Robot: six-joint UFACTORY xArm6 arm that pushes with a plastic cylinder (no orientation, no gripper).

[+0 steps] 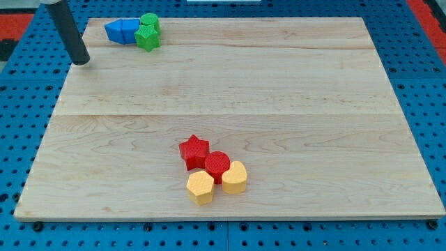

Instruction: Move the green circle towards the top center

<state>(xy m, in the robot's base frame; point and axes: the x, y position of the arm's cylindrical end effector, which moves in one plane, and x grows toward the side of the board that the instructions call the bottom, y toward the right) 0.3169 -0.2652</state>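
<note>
Progress: none visible yet. Round green plastic block [149, 22] sits at the wooden worktop's [279, 104] top-left, well right of my tip [82, 61], touching a green star block [147, 38] and blue blocks [122, 31]. No hand fitted, just a bare rod holding nothing. Whole push toward top centre remains.
</note>
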